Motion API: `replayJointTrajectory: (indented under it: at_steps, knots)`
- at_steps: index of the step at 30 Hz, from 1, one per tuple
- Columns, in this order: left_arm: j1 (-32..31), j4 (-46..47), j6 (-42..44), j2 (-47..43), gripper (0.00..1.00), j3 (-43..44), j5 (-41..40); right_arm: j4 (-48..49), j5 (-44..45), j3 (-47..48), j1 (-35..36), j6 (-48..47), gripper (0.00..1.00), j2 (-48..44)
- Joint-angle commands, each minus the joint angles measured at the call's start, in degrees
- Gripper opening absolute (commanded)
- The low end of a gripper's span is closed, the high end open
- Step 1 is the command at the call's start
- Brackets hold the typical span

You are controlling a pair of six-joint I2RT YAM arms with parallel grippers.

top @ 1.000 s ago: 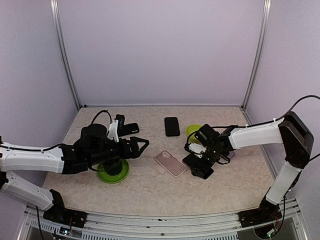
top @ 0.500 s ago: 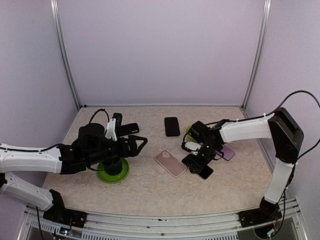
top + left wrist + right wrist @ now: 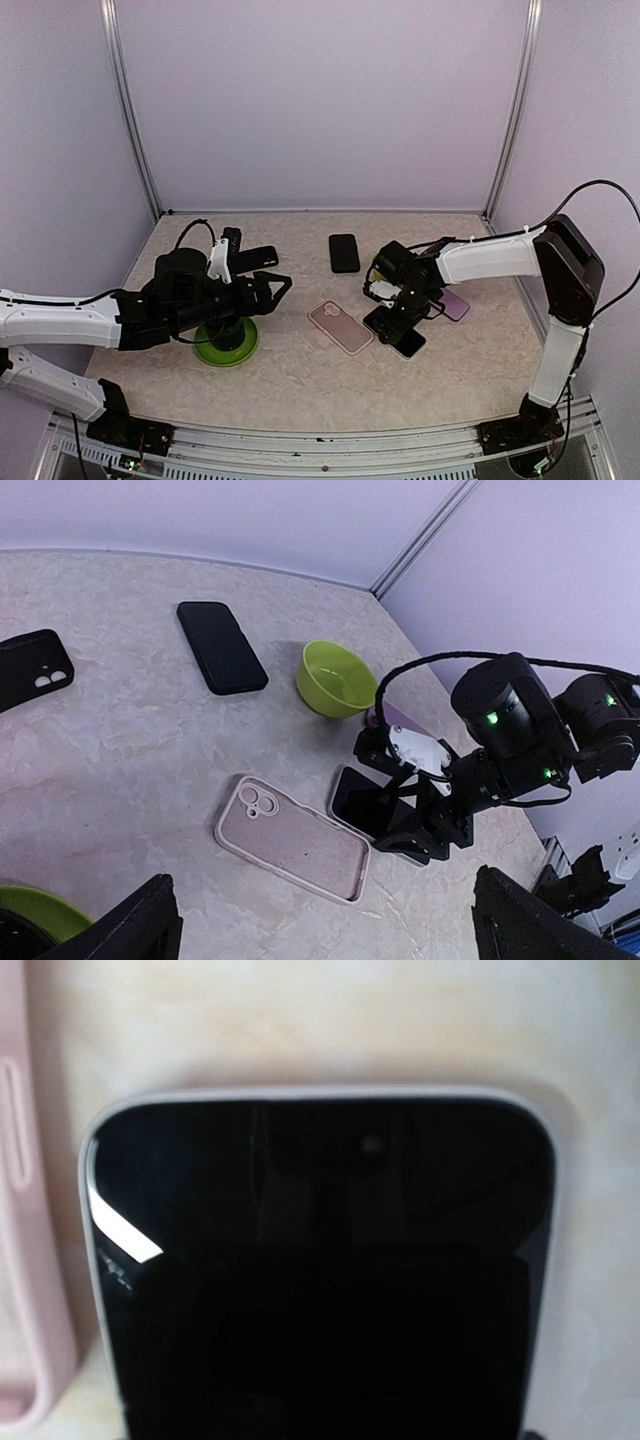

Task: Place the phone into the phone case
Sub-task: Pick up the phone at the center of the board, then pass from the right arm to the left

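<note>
The empty pink phone case (image 3: 340,327) (image 3: 292,825) lies open side up in the middle of the table. Just right of it a phone (image 3: 408,344) (image 3: 358,798) with a black screen and a light rim lies flat. My right gripper (image 3: 400,318) (image 3: 425,825) is down on the phone, its fingers straddling the phone's far half. The right wrist view is filled by the phone (image 3: 320,1260), and its own fingers do not show there. My left gripper (image 3: 280,288) (image 3: 330,925) hovers open to the left of the case, holding nothing.
A second black phone (image 3: 344,253) (image 3: 221,646) lies at the back, with a green bowl (image 3: 385,262) (image 3: 335,677) to its right. A black case (image 3: 255,257) (image 3: 30,665) lies back left. A green plate (image 3: 226,345) sits under my left arm. A purple item (image 3: 453,304) lies right of the right gripper.
My right gripper has stayed down on the phone, and its jaws have come closer together. The left arm has drifted slightly left, still open.
</note>
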Motion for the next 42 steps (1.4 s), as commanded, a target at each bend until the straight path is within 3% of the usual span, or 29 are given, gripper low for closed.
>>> replayJointTrajectory:
  at_steps: [1, 11, 26, 42]
  knots:
    - [0.4, 0.2, 0.0, -0.5, 0.99, -0.2, 0.7, 3.0, 4.8, -3.5, 0.5, -0.6, 0.63, -2.6]
    - [0.6, 0.4, 0.6, 2.2, 0.99, 1.5, 4.5, 12.1, 5.2, -10.7, 0.5, -2.6, 0.63, -12.4]
    - [0.3, 2.2, 0.8, 11.7, 0.99, 7.1, 16.7, 28.5, 4.7, -22.0, 4.7, -6.5, 0.58, -29.7]
    - [-0.5, 2.7, -0.3, 20.1, 0.93, 13.9, 26.3, 36.0, 11.8, -22.8, 16.4, -11.4, 0.57, -31.4]
